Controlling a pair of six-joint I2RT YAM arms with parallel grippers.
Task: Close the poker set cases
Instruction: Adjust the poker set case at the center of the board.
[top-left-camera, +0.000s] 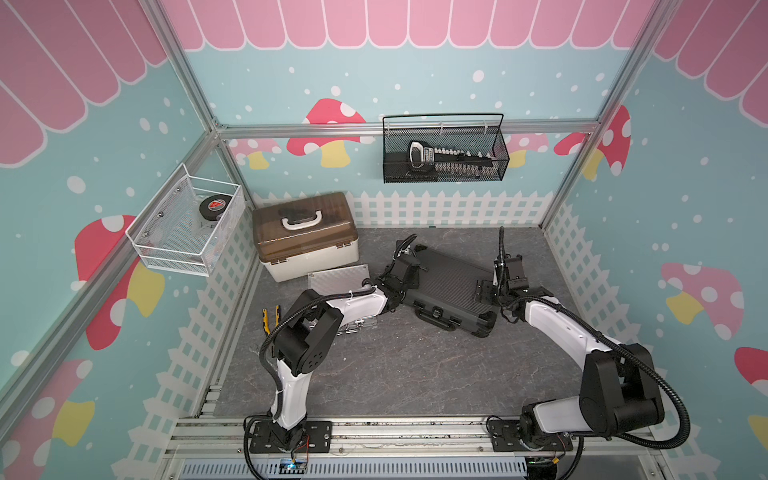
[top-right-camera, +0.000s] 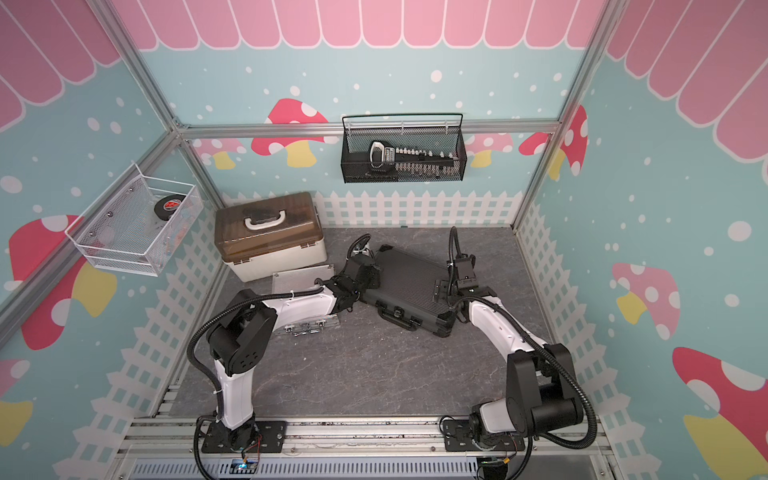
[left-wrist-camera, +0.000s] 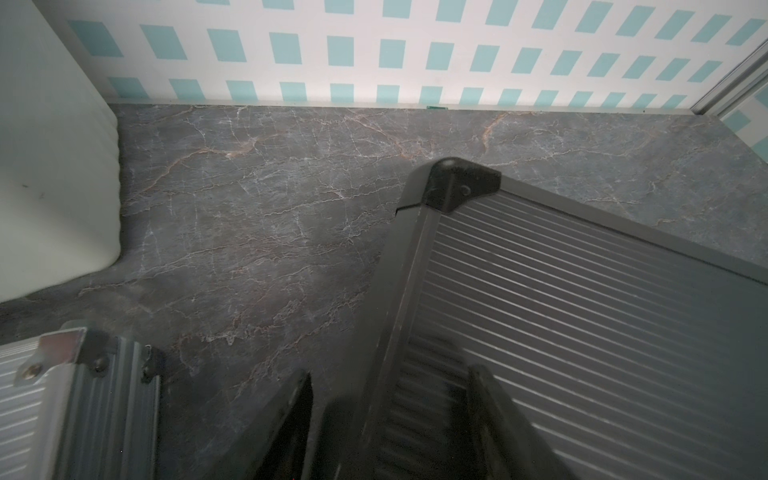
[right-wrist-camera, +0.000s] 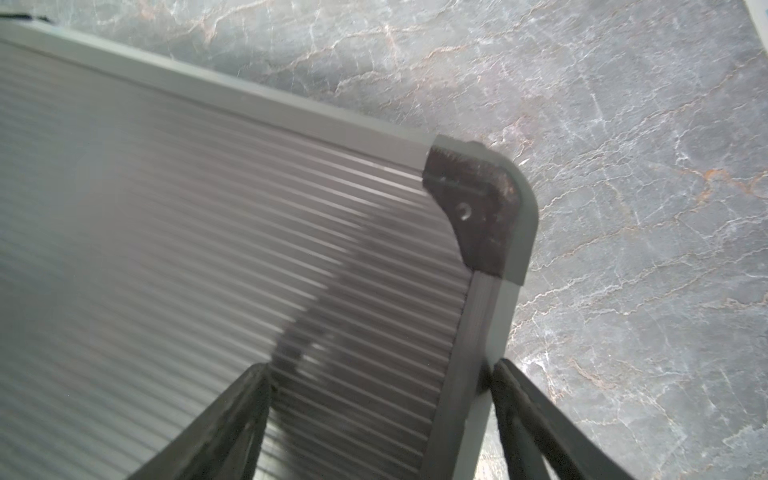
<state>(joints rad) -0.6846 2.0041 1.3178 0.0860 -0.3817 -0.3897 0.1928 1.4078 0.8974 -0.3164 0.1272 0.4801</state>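
Grey marbled tabletop (top-left-camera: 395, 365) lies between mushroom-print walls. The left gripper (left-wrist-camera: 392, 415) has its fingers (left-wrist-camera: 301, 411) apart, straddling one side rail of the dark grey case (top-left-camera: 449, 278). One finger is over the ribbed lid, and the other is outside the rail with bare table between. The right gripper (right-wrist-camera: 382, 415) is spread too, across the opposite rail, its outer finger (right-wrist-camera: 523, 407) touching the rail's side. The dark case lies flat and askew mid-table, lid down (whether it is latched I cannot tell). The silver case (top-left-camera: 338, 277) sits just beside the left arm, in front of the cream box (top-left-camera: 305, 237). The arm hides too much to say whether it is shut. As I judge it, with neither gripper clamped, a push near one edge could skid the dark case. A careless left-arm swing might also knock the silver one.
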